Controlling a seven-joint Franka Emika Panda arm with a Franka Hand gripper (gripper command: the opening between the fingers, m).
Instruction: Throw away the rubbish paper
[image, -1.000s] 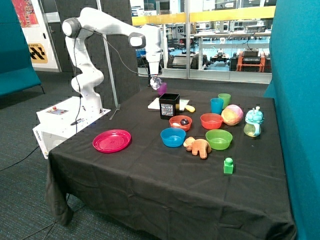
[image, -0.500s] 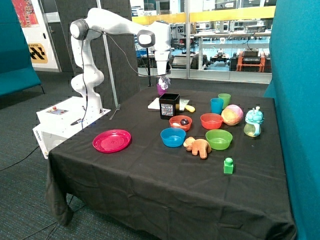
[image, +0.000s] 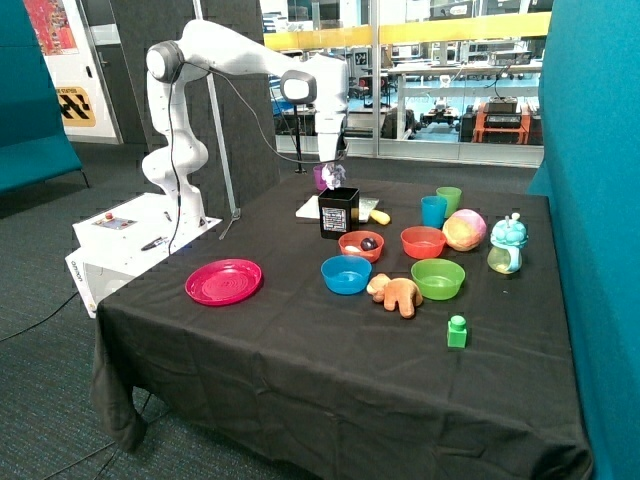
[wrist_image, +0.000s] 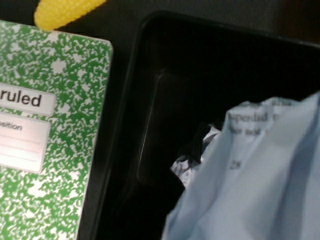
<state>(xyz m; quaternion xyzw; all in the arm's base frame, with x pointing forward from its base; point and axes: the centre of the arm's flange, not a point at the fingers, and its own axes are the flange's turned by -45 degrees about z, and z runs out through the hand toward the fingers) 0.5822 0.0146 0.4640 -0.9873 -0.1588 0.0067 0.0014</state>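
Note:
My gripper (image: 333, 170) is shut on a crumpled ball of printed rubbish paper (image: 335, 177) and holds it just above the open top of the black bin (image: 339, 212). In the wrist view the held paper (wrist_image: 255, 175) fills the near corner, directly over the bin's dark inside (wrist_image: 165, 100). A second crumpled ball of paper (wrist_image: 192, 160) lies at the bottom of the bin, partly hidden by the held one.
A green speckled notebook (wrist_image: 45, 140) and a yellow object (wrist_image: 67, 11) lie beside the bin. A purple cup (image: 321, 178) stands behind it. Red (image: 423, 241), blue (image: 346, 274) and green bowls (image: 438, 278), a plush toy (image: 396, 293) and a pink plate (image: 224, 281) lie nearer the front.
The arm has carried the paper ball from beside the purple cup across to above the black bin and lowered it slightly.

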